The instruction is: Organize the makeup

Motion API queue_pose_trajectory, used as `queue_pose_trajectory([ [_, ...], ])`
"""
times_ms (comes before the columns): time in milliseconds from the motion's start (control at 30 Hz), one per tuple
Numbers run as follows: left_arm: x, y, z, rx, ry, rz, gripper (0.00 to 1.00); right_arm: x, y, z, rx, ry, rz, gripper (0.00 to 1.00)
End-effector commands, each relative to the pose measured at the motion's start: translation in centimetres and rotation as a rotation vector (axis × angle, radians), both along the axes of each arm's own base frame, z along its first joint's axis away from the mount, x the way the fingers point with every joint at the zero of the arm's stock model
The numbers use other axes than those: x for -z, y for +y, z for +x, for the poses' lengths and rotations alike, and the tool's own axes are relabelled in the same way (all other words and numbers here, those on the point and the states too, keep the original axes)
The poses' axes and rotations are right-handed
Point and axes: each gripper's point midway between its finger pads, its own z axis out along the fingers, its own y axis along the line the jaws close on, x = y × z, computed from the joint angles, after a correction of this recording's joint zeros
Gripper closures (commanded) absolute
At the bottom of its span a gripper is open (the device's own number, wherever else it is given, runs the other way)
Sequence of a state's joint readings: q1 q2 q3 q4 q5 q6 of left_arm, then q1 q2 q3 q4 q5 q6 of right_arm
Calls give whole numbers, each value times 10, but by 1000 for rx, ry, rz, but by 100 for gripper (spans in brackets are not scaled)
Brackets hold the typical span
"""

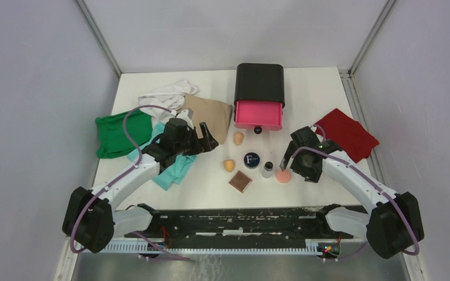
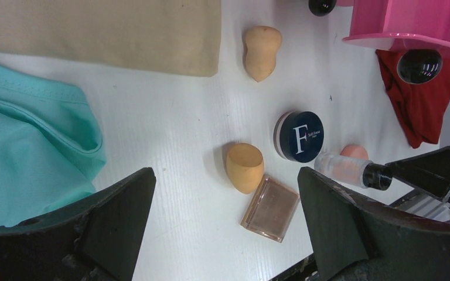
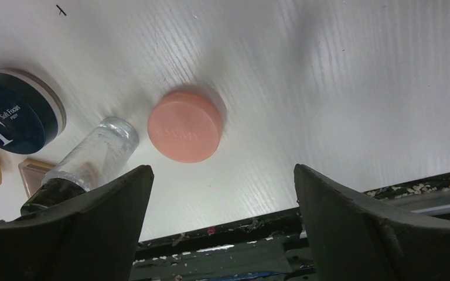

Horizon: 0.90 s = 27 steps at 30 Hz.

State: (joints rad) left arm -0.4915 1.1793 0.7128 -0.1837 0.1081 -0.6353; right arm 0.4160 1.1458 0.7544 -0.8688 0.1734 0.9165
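Two orange sponges, a navy compact with a white F, a square brown compact, a black-capped clear bottle and a pink puff lie on the white table mid-front. My left gripper is open and empty, left of the sponges; its view shows a sponge, brown compact and navy compact. My right gripper is open and empty beside the puff and bottle.
A black box with an open pink drawer stands at the back centre. Folded cloths lie around: green, teal, beige, white on the left, red on the right. The table's front edge is close.
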Motion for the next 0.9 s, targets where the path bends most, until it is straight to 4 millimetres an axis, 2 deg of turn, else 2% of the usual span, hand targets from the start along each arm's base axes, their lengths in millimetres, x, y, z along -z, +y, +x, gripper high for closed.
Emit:
queue_pose_trajectory([
  [0,-12,-10,6,1,-29,-55,1,5,16,4,-7,19,73,3],
  [100,-10,-10,5,3,-23,-54,1,14,19,0,-13,46,85,5],
  [300,-10,-9,5,-1,-23,-53,1,17,21,6,-37,46,77,8],
  [733,-9,-10,2,4,-20,-57,1,25,31,33,-68,45,62,8],
  [867,-8,-9,1,5,-19,-52,1,32,33,33,-67,65,67,9],
])
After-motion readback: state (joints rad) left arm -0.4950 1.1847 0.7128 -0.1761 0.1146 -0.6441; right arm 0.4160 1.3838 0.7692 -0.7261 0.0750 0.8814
